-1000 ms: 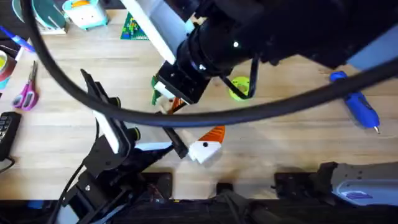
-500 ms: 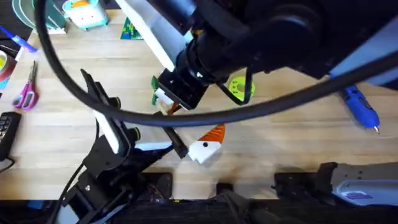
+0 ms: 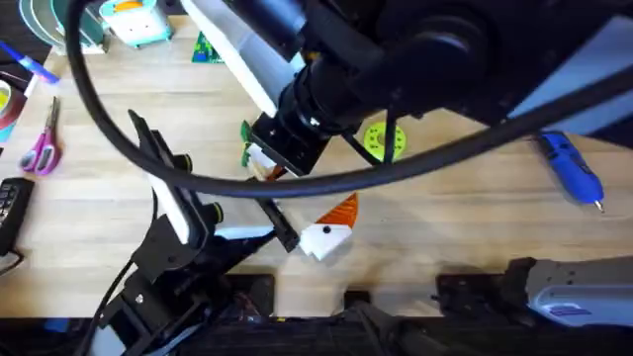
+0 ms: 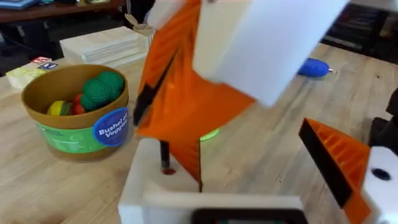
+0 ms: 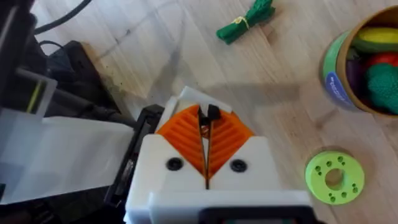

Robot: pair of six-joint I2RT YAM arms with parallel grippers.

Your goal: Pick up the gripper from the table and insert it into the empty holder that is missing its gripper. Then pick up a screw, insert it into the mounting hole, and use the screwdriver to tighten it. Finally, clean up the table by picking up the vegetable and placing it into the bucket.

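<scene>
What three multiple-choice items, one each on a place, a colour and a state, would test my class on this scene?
1. Where is the screwdriver?
A. lying on the table
B. in the bucket
C. held by a gripper

2. What colour is the disc with holes?
A. red
B. blue
C. lime green

3. How do the right gripper pads stand?
A. spread wide apart
B. shut together
C. one pad missing

Answers:
1 A, the overhead view shows it flat on the wood, away from both arms.
2 C, the right wrist view shows it bright lime green on the table.
3 B, in the right wrist view the two orange pads meet along one thin line.
</scene>
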